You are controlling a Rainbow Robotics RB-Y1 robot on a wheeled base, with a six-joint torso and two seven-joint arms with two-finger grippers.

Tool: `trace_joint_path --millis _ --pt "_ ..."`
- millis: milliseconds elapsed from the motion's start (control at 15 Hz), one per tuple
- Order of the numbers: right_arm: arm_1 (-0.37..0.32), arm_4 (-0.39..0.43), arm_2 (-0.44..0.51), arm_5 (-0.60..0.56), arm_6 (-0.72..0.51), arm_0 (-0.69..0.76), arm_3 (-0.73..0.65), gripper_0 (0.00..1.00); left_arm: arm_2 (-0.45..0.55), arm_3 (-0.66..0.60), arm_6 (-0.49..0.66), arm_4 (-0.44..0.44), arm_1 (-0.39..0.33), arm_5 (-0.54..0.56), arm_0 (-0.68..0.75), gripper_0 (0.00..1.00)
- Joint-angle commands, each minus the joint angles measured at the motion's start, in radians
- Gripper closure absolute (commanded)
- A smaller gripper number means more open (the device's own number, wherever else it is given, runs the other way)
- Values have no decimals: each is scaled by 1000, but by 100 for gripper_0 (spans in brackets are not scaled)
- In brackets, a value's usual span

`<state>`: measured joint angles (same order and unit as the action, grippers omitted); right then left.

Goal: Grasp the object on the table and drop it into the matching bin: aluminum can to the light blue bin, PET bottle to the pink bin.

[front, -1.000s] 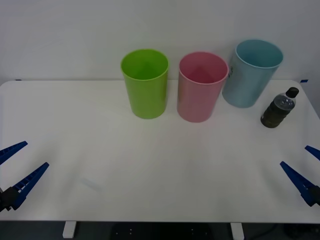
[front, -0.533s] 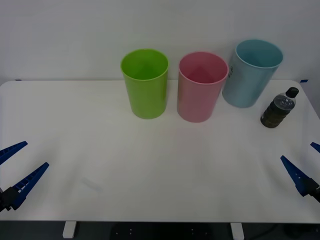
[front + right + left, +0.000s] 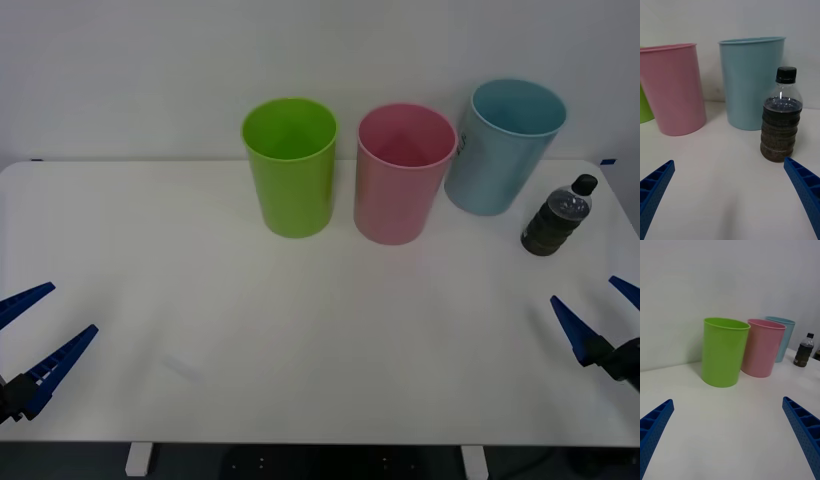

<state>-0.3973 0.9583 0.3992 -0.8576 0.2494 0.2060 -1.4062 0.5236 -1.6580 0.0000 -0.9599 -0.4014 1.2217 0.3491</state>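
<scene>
The PET bottle (image 3: 558, 218), small and clear with dark liquid and a black cap, stands upright at the far right of the white table (image 3: 300, 330), just right of the light blue bin (image 3: 500, 150). The pink bin (image 3: 400, 185) stands left of the blue one. My right gripper (image 3: 585, 295) hovers open near the table's right front, short of the bottle. In the right wrist view the bottle (image 3: 781, 127) stands ahead of the open right gripper (image 3: 728, 161), off toward one finger, with the light blue bin (image 3: 748, 82) and pink bin (image 3: 675, 90) behind. My left gripper (image 3: 73, 308) is parked open at the front left.
A lime green bin (image 3: 290, 170) stands left of the pink one; the three bins form a row along the table's back. A plain wall rises behind them. In the left wrist view the green bin (image 3: 723, 352), pink bin (image 3: 762, 348) and bottle (image 3: 804, 351) lie far ahead.
My right gripper has moved forward over the table toward the bottle and a little left. The left arm, the bottle and the bins have stayed put.
</scene>
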Motion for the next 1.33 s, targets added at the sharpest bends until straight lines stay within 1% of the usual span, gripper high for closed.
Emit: trace_joint_path --millis 67,533,933,1000,1333 --pt "0 7 -8 22 19 -48 50 0 0 0 0 0 0 0 0 0" --pt "0 23 -19 62 68 -218 250 0 0 0 0 0 0 0 0 0" --pt "0 33 -22 135 117 -362 406 0 0 0 0 0 0 0 0 0" --pt "0 45 -17 149 122 -387 429 0 0 0 0 0 0 0 0 0" --pt "0 53 -16 221 153 -479 527 0 0 0 0 0 0 0 0 0"
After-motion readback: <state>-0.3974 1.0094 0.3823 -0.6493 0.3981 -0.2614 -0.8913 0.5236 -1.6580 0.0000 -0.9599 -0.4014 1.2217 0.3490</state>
